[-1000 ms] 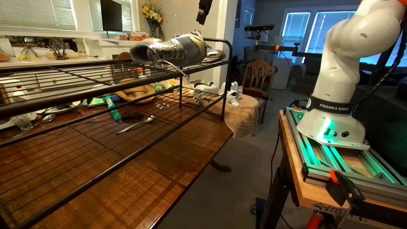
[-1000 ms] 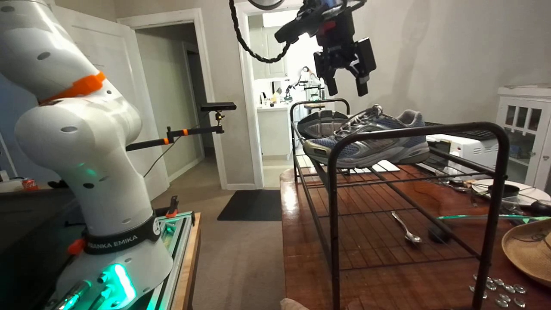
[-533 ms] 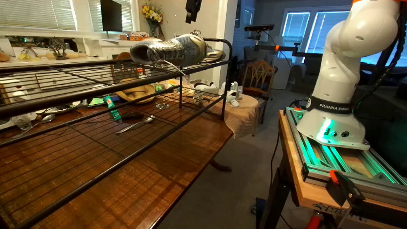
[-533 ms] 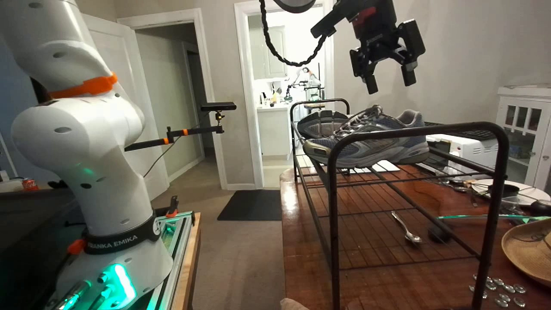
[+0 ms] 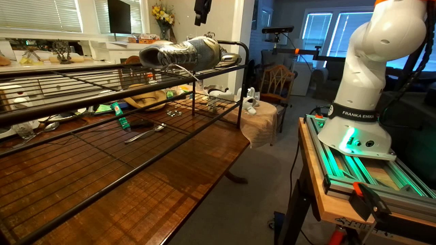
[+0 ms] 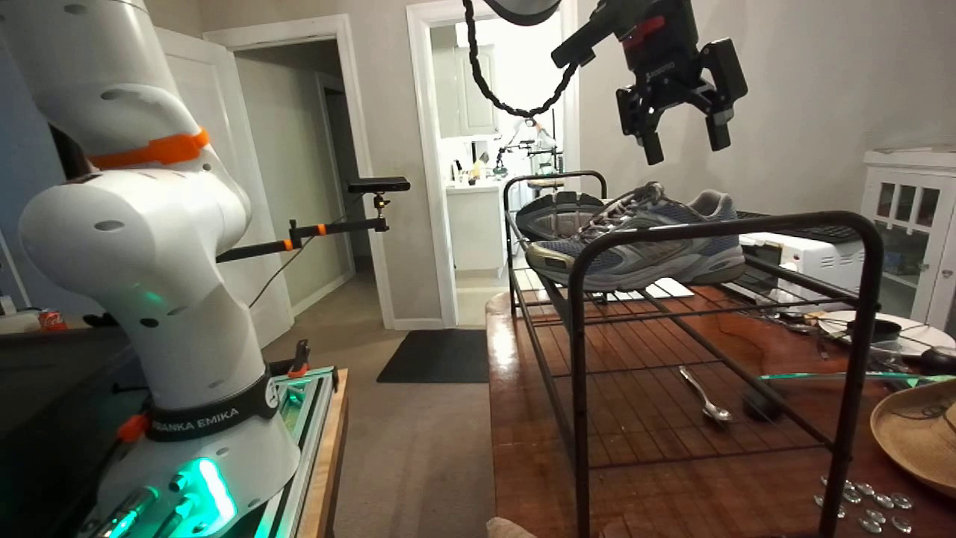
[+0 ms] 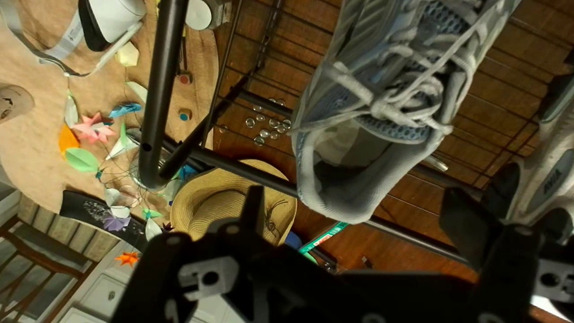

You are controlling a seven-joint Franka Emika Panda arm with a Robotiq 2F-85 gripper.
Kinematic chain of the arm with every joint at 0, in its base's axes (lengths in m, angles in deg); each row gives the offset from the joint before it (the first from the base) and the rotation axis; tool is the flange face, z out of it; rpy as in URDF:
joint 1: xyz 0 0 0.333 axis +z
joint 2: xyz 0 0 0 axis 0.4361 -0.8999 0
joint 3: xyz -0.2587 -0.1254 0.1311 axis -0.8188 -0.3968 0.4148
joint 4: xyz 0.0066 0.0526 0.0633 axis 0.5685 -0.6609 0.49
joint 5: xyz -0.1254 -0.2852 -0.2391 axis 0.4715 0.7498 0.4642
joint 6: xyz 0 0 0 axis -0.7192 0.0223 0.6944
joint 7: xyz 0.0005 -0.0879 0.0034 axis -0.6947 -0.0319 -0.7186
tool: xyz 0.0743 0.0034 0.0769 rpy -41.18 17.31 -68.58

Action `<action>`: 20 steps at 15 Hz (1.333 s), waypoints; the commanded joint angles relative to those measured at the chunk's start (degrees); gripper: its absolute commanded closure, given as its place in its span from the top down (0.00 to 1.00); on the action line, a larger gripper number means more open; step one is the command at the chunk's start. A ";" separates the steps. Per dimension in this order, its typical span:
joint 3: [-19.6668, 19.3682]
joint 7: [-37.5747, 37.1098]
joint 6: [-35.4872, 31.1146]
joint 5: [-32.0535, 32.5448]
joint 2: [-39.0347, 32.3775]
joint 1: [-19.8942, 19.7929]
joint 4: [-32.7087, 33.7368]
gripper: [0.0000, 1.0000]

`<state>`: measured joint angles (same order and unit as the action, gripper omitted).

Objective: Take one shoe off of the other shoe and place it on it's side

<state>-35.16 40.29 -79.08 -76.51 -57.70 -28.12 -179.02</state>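
Note:
A grey-blue running shoe (image 6: pixel 642 250) stands upright on the top shelf of the dark metal rack (image 6: pixel 724 224). A second shoe (image 6: pixel 560 214) lies on its side beyond it, sole facing that camera. In an exterior view this second shoe (image 5: pixel 185 54) is nearer and shows its opening, and the upright shoe's toe (image 5: pixel 230 59) shows past it. My gripper (image 6: pixel 687 142) is open and empty above the upright shoe. In the wrist view the open gripper (image 7: pixel 355 197) has the upright shoe's heel (image 7: pixel 345 206) between its fingers; the second shoe's sole (image 7: pixel 551 179) is at the right edge.
The rack stands on a wooden table (image 6: pixel 538 448). Its raised end bar (image 7: pixel 161 89) is near the upright shoe. A straw hat (image 7: pixel 210 197), a spoon (image 6: pixel 706 396), glass beads (image 6: pixel 870 501) and a toaster oven (image 6: pixel 814 261) are around or below the rack.
My open gripper has moved sideways until it is over the upright shoe, with only a slight shift in the last half second. Both shoes have stayed where they were.

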 commanded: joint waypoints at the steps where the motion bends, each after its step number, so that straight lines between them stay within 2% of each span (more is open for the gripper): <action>1: 0.64 -2.46 0.46 0.29 -0.18 0.42 0.72 1.00; 10: 4.90 -5.53 -0.01 -3.75 0.35 4.66 0.45 1.00; 17: 7.61 -3.61 -3.14 -9.72 -0.82 8.34 -1.62 1.00; 20: 8.68 -2.24 -4.21 -9.84 -1.69 9.51 -2.33 1.00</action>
<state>-27.12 36.04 -81.21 -85.20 -58.62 -19.55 -180.03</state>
